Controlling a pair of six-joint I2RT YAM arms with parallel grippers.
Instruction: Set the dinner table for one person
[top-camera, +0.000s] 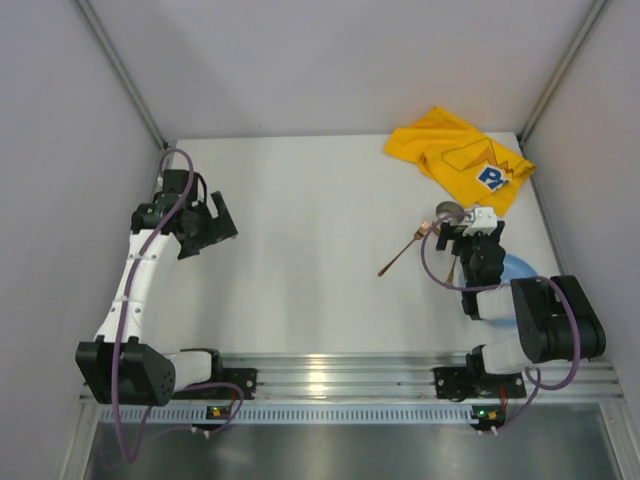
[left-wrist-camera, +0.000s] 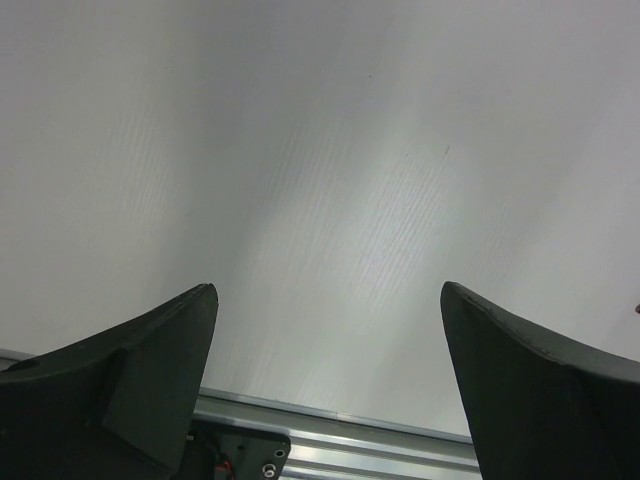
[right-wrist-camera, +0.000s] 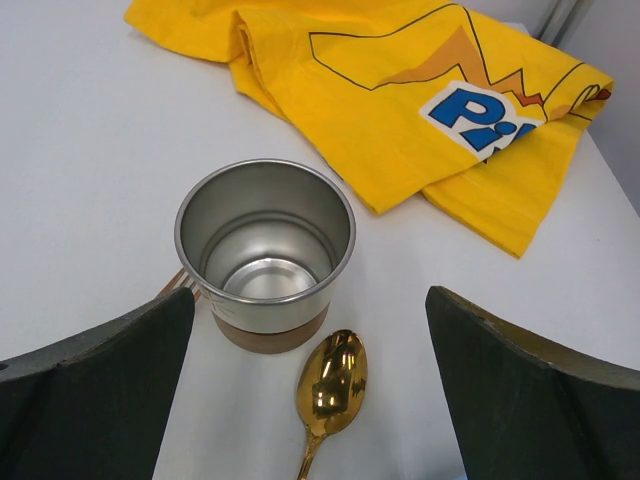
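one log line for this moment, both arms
left pincer: open, empty, over dinner table | right pincer: open, aimed at steel cup | gold spoon beside cup

One bit of lettering to call here: on the yellow cloth (right-wrist-camera: 300, 70), lying crumpled at the far right of the table (top-camera: 300, 260), there's a white patch (right-wrist-camera: 478, 118) with bold blue letters. From the right wrist view it reads "Pi", and then a fold swallows the rest. In the top view the same patch shows blue on white, small but still readable as "Pi".
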